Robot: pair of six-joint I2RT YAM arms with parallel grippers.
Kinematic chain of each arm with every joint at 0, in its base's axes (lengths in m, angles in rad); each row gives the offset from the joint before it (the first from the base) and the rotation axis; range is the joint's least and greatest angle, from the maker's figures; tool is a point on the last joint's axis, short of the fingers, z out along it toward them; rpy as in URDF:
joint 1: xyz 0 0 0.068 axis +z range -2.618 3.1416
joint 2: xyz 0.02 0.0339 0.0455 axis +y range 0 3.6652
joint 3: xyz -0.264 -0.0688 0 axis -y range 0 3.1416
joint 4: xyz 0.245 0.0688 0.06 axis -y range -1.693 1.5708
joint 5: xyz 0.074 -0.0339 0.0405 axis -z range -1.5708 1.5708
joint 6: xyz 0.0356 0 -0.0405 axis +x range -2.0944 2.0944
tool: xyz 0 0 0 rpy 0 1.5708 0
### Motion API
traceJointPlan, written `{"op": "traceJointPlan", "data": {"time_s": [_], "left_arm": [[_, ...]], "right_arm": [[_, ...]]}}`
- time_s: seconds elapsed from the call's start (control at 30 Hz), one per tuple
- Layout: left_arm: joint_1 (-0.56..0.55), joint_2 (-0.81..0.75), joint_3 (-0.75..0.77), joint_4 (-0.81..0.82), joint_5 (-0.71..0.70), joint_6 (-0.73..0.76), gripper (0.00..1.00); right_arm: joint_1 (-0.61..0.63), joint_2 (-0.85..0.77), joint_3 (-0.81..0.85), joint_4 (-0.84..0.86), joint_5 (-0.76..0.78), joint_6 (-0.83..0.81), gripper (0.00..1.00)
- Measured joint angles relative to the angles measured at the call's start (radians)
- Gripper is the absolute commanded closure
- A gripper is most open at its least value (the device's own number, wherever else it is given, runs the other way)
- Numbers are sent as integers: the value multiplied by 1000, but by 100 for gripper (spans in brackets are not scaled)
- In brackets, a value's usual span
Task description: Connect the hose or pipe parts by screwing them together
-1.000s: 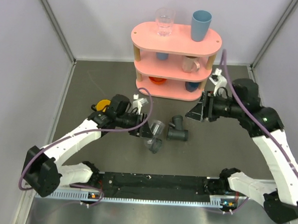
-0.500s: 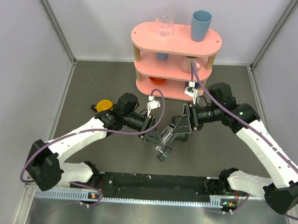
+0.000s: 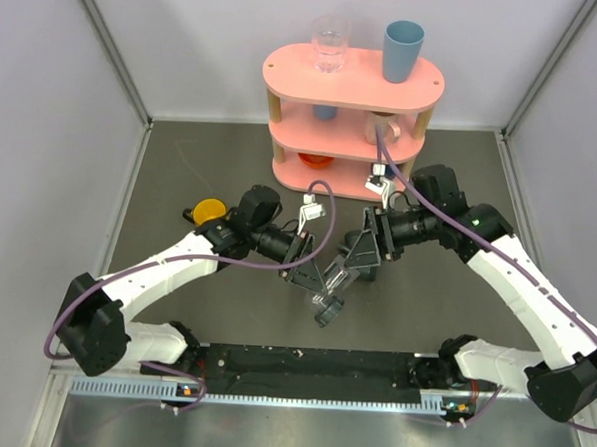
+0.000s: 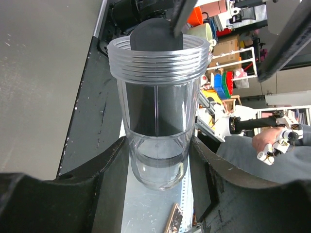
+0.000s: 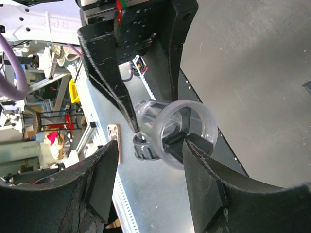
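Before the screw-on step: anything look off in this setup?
Yes. Both grippers are on one part: the left gripper clamps the translucent tube, and the right gripper, jaws open, straddles that same tube's open end. Nothing to screw it into is held except the dark cap at its lower end.

White arms (image 3: 156, 271), black joints (image 3: 254, 206), purple cables (image 3: 332, 210)

In the top view you get bright, even overhead light, and shadows on the desk (image 3: 181, 177) stay soft. In the left wrist view, the tube (image 4: 158, 111) carries glare along its rim and the near jaws are dark and blurred. The right wrist view's upper-left background is washed out.
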Motion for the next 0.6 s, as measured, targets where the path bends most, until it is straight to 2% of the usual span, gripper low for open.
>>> {"op": "traceJointPlan", "data": {"time_s": [0.1,0.2,0.3,0.33,0.37,0.4,0.43,0.53,0.6], "left_arm": [[-1,0,5,2,11,3,100],[-2,0,8,5,19,4,100],[-2,0,9,5,22,4,100],[-2,0,9,6,22,4,100],[-2,0,10,6,21,3,95],[-2,0,11,6,21,2,73],[-2,0,11,10,21,0,56],[-1,4,11,18,34,-19,31],[1,4,11,43,18,-45,25]], "right_arm": [[0,5,-15,2,-5,-6,45],[1,16,-28,0,-21,-12,53],[3,24,-31,1,-31,-18,69],[3,24,-31,2,-35,-20,79],[4,24,-31,1,-39,-23,85],[5,24,-31,2,-43,-26,91],[5,24,-31,3,-47,-27,100],[5,21,-28,2,-56,-35,100],[5,20,-15,0,-52,-25,100]]}}
